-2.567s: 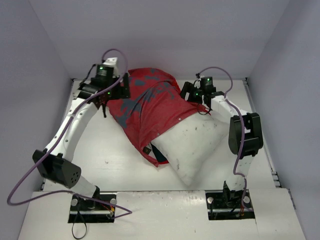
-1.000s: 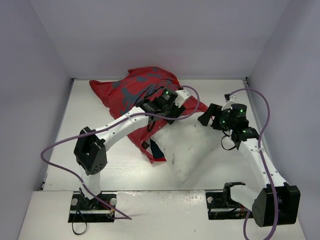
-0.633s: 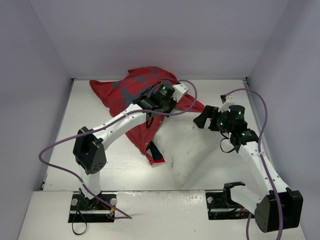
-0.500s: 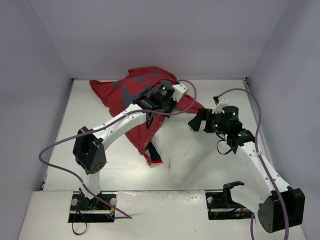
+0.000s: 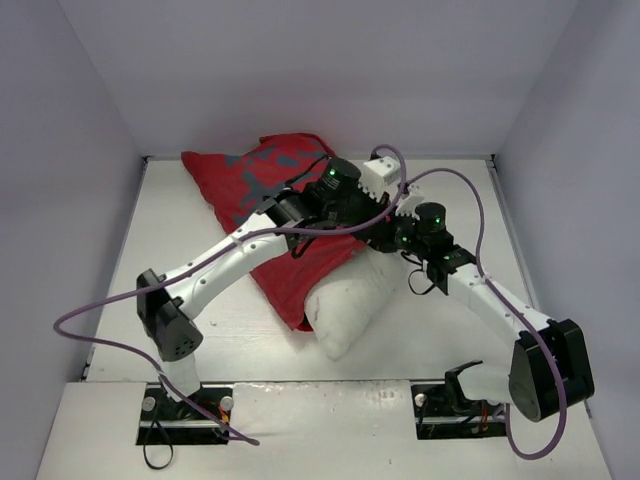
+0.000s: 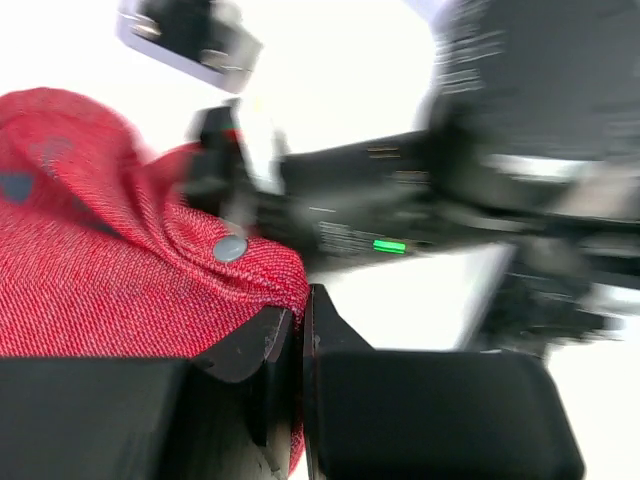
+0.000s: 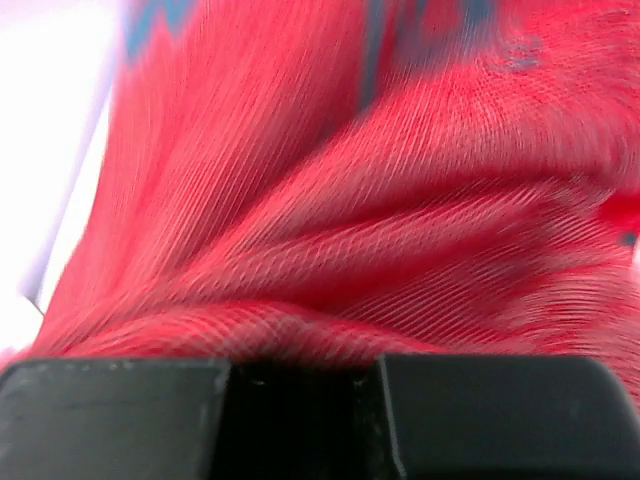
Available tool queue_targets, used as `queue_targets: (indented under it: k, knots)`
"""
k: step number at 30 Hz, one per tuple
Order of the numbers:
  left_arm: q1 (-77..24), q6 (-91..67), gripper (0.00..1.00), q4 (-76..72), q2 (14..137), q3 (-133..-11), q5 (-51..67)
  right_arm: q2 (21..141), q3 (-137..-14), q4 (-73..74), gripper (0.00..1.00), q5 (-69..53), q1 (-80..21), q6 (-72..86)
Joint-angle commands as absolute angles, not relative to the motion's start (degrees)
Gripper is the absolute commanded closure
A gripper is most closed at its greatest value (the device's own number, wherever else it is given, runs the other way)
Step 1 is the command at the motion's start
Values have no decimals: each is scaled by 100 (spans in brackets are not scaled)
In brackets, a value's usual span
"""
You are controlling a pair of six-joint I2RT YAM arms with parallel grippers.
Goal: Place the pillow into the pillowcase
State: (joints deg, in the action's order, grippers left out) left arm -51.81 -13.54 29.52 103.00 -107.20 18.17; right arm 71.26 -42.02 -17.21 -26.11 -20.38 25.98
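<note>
Both the left hand (image 6: 303,305) and right hand (image 7: 305,368) pinch the pillowcase (image 5: 290,270) edge.

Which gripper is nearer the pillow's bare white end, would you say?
Right: the right gripper pinches the pillowcase just beyond the pillow; the left gripper clamps fabric farther back.
</note>
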Motion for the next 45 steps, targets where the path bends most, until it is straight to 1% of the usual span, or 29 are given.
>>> queue_targets:
  k: [1, 2, 5, 7, 8, 11, 13, 14, 15, 16, 17, 18, 19, 20, 21, 22, 23, 25, 26, 27, 29, 31, 32, 36, 41, 45]
  knots:
    - [-5291, -2398, 100, 2156, 9414, -11320, 3398, 7373, -4895, -4180, 100, -2541, -2153, 3391]
    - [-5308, -2591, 100, 1988, 9370, -11268, 3601, 7444, -4965, -4497, 100, -2253, -2197, 3497]
    - [-5396, -3242, 100, 1224, 9150, -10900, 3998, 7742, -5107, -4745, 100, -1541, -2531, 3480]
    - [-5388, -3436, 100, 863, 8930, -10215, 3956, 8024, -4975, -5026, 100, -1433, -2654, 3717]
    - [-5379, -3323, 100, 966, 8877, -10030, 3624, 8120, -4835, -5123, 100, -1206, -2724, 3753]
    - [-5239, -2910, 100, 1432, 8675, -9432, 2885, 8524, -4703, -5194, 100, -1248, -2935, 3657]
    - [-5099, -2726, 100, 1677, 8500, -9071, 2060, 8736, -4685, -5064, 100, -1353, -2936, 3429]
    - [-5054, -2638, 100, 1766, 8456, -8966, 1709, 8762, -4658, -5019, 93, -1354, -2909, 3315]
    - [-5028, -2550, 100, 1871, 8394, -8791, 957, 8797, -4728, -4871, 85, -1423, -2874, 3157]
    - [-4897, -2531, 100, 1994, 8359, -8719, 740, 8798, -4824, -4399, 79, -1467, -2761, 2868]
    - [-4809, -2505, 100, 2021, 8341, -8649, 616, 8772, -4886, -4238, 64, -1511, -2699, 2709]
    - [-4738, -2487, 100, 2048, 8297, -8605, 354, 8632, -4939, -4080, 56, -1590, -2655, 2577]
    - [-4615, -2426, 94, 2100, 8279, -8561, 238, 8535, -4957, -3713, 49, -1652, -2489, 2375]
    - [-4579, -2330, 80, 2109, 8253, -8543, 89, 8412, -4966, -3552, 42, -1739, -2400, 2286]
    - [-4562, -2103, 55, 2162, 8201, -8543, -138, 8150, -4966, -3368, 31, -1792, -2312, 2198]
    - [-4553, -1961, 45, 2240, 8165, -8526, -532, 8017, -4983, -2905, 27, -1828, -2242, 2102]
    - [-4527, -1838, 36, 2293, 8148, -8517, -701, 7729, -4983, -2657, 18, -1846, -2111, 1892]
    - [-4448, -1618, 25, 2495, 8060, -8473, -861, 7454, -4992, -1965, 8, -1863, -1987, 1715]
    - [-4404, -1591, 24, 2548, 8033, -8420, -818, 7314, -5001, -1734, 8, -1863, -1960, 1627]
    - [-4308, -1530, 23, 2592, 7946, -8342, -696, 7051, -4992, -1540, 4, -1881, -1951, 1495]
    - [-4289, -1433, 23, 2680, 7762, -8009, -328, 6700, -4992, -986, 1, -1968, -1942, 1433]
    - [-4298, -1301, 23, 2733, 7638, -7727, 207, 6522, -4957, -626, 0, -2274, -1951, 1406]
    - [-4307, -1292, 23, 2716, 7516, -7438, 368, 6365, -4922, -546, 0, -2424, -1977, 1415]
    - [-4368, -1319, 23, 2707, 7488, -7058, 992, 6170, -4571, -290, 0, -2795, -2205, 1529]
    - [-4579, -1283, 23, 2707, 7681, -7233, 1142, 6038, -4026, -272, 0, -2769, -2487, 1863]
    - [-4676, -1214, 23, 2698, 7664, -7286, 1266, 5862, -3745, -281, 0, -2602, -2514, 1978]
